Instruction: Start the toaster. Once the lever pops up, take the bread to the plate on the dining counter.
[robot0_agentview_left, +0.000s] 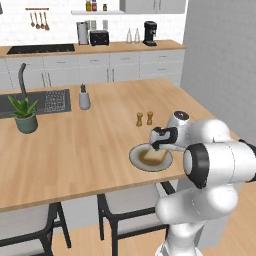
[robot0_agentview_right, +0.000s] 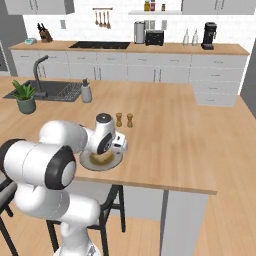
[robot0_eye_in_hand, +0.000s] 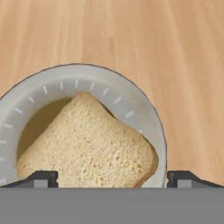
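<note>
Tool (robot0_eye_in_hand: 112, 178) of white arm with two dark fingertips (robot0_eye_in_hand: 41, 178) spread wide, holding nothing, hovering directly over thin tan-golden squarish slice of bread (robot0_eye_in_hand: 89, 142). No contact visible between fingertips and bread; left tip over the slice's near edge, right tip off to its side in the hand view. Bread lying flat inside round shallow grey plate (robot0_eye_in_hand: 131, 105) with darker brownish centre, one corner lapping up toward the plate's pale rim marked with short white ticks. Same plate (robot0_agentview_left: 137, 161) seen from the left base view just under the tool (robot0_agentview_left: 156, 146), bread (robot0_agentview_left: 152, 158) a small tan patch in its middle. Plate (robot0_agentview_right: 116, 161) resting near the front edge of large light-wood island worktop (robot0_agentview_right: 170, 135), just in front of two small brown shakers (robot0_agentview_right: 124, 120). From the right base view, tool (robot0_agentview_right: 119, 144) directly above the plate, partly covering it.

Relative to the plate: grey cylindrical dispenser (robot0_agentview_left: 84, 98) farther back and to the left on the same worktop, green potted plant in a teal pot (robot0_agentview_left: 25, 115) well to the left, dark sink with tall faucet (robot0_agentview_left: 35, 100) beyond the plant. Black boxy toaster (robot0_agentview_left: 99, 37) well apart from the plate, on the far wood worktop against the white tiled wall, with black coffee machine (robot0_agentview_left: 150, 33) to its right and black cooktop (robot0_agentview_left: 41, 48) to its left.
</note>
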